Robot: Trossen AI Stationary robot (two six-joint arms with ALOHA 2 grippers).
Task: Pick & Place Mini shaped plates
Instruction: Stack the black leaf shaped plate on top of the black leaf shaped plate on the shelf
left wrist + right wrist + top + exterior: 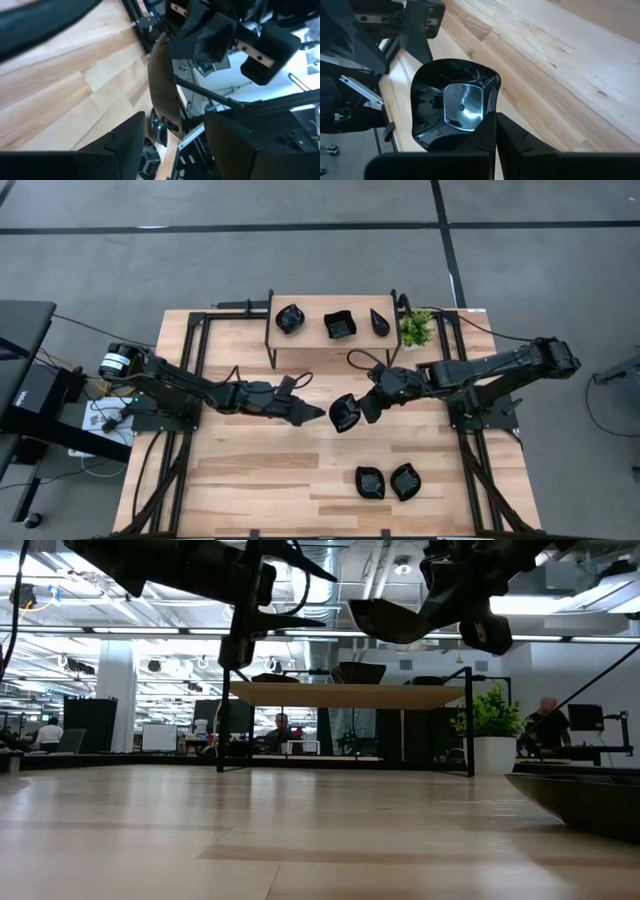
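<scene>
A glossy black mini plate [345, 412] with a squarish well hangs over the table's middle, with my right gripper [364, 407] shut on it. My left gripper [316, 414] is open just left of it. In the left wrist view its fingers [125, 145] stand on either side of the plate's edge [162, 90], with a gap on each side. Three more black plates [340, 325] rest on a low wooden shelf [330, 345] at the far side. Two others [387, 482] lie flat on the table near its front edge. My right gripper pinches the plate's rim [489, 111] between its two shut fingers [480, 142], at the side of the plate toward the table's right. The fingers come from the right, slanting down. The plate hangs clear of the table [395, 620], tilted, its hollow side toward the wrist camera.
A small green potted plant [416, 328] stands at the shelf's right end. Black frame rails [190, 380] run along both sides of the wooden table. In the low view one near plate [580, 800] looms at the right. People sit in the room beyond.
</scene>
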